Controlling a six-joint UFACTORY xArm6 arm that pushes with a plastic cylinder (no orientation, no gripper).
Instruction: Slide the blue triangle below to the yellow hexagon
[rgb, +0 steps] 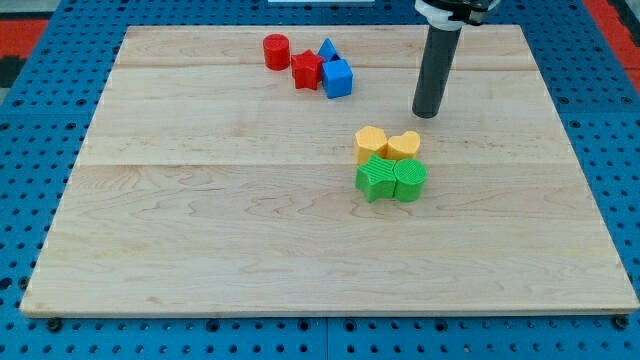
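Nearest the camera is the bare wooden tabletop, pale, smooth, made of long planks with faint grain lines.

I have no jaws at all, so nothing can be released, clenched or grasped; I only have a straight dark rod that pushes. My tip rests on the wood, touching no block.

From my tip, the blue triangle sits well off toward the view's left and a bit toward the top. It is a small pointy wedge, shiny like plastic. It hides partly behind the blue cube, which touches it. Pressed against that is a red block with bumpy sides, and just past it a round red cylinder. These four are bunched together, so I think the triangle must be nudged out of the bunch first.

Closer to my tip, toward the view's bottom and a little left, is the yellow hexagon. A yellow heart-like block touches it on the view's right. Right below them sit a green star-like block and another green block, both ribbed on their sides. These fill the spot under the hexagon, so I think getting the triangle there will be tricky.
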